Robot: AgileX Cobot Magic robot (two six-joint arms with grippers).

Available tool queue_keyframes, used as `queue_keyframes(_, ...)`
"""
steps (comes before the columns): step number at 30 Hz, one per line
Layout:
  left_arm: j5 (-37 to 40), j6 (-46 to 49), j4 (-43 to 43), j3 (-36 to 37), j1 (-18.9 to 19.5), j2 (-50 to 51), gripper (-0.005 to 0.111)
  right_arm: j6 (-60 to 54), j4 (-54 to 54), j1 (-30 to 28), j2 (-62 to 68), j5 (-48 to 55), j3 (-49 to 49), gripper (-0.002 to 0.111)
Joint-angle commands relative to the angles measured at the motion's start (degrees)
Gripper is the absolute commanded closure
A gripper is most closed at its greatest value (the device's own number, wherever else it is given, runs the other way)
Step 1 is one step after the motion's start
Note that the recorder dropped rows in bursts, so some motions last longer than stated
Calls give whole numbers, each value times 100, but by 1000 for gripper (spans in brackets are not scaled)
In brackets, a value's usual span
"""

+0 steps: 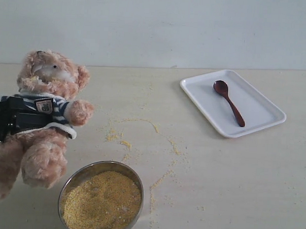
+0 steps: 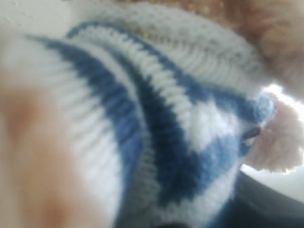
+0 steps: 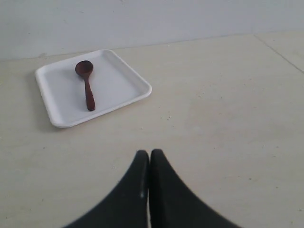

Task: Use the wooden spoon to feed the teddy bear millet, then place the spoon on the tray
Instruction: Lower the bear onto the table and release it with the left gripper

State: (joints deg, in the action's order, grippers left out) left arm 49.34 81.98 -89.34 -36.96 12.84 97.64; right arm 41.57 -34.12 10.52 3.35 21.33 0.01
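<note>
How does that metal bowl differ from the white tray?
The bowl is round, deep, shiny steel; the tray is rectangular, flat and white. The bowl holds millet; the tray holds only the wooden spoon. Both rest on the table.

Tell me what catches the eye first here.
The bear at the left of the exterior view, held at its striped shirt by the left tool. By its feet stands a steel bowl full of millet, with grains strewn across the table. At the right, the spoon lies in the white tray; the right tool is shut, empty.
</note>
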Motion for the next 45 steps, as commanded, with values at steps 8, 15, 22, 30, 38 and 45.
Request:
queue_keyframes(8,-190,670,-120,-328,-16,159,102,23,1164,-21,-35,-96,-1,108)
queue_keyframes(15,37,719,-120,-642,-16,773,102,23,1164,-21,-35,-164,-1,108)
queue_keyframes(22,11,764,-61,-748,-27,1377,93,23,1164,-21,-35,-164,-1,108)
queue_keyframes(30,-1,849,-78,-763,-27,1552,31,23,1164,-21,-35,-177,-1,108)
queue_keyframes(38,779,692,-257,-774,150,1531,4,23,1143,-21,-35,-177,-1,108)
queue_keyframes(45,1090,692,87,-774,943,1157,4,23,1143,-21,-35,-177,-1,108)
